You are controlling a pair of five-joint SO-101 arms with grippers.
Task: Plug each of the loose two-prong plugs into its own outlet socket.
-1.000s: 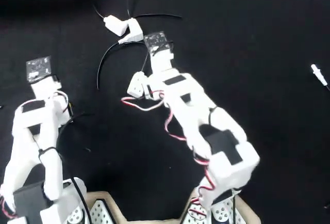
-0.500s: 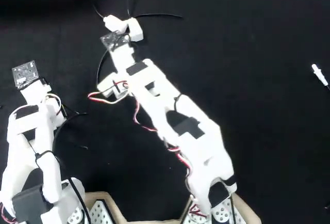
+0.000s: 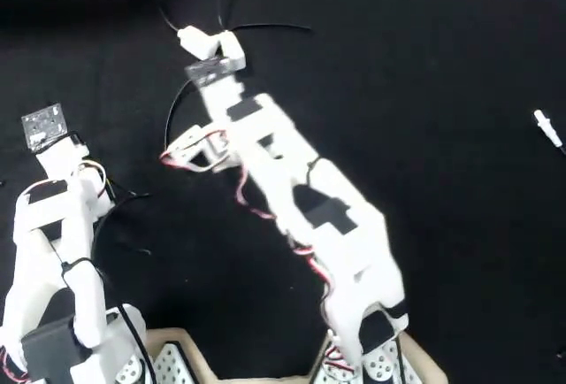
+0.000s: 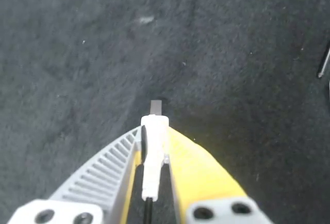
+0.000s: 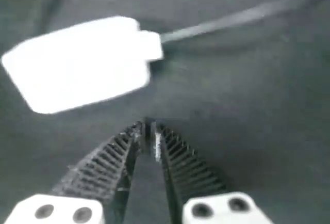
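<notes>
left pincer (image 4: 154,136) clamped on white two-prong plug (image 4: 153,159); right pincer (image 5: 149,131) together by white plastic socket block (image 5: 82,64), skewed push may shove it

The right claw (image 5: 150,132) sits just beside the outlet socket (image 5: 82,64).

No readable text, label, number or sign anywhere; merely tiny, unreadable specks on the small circuit boards (image 3: 42,127) atop the two wrists.
</notes>
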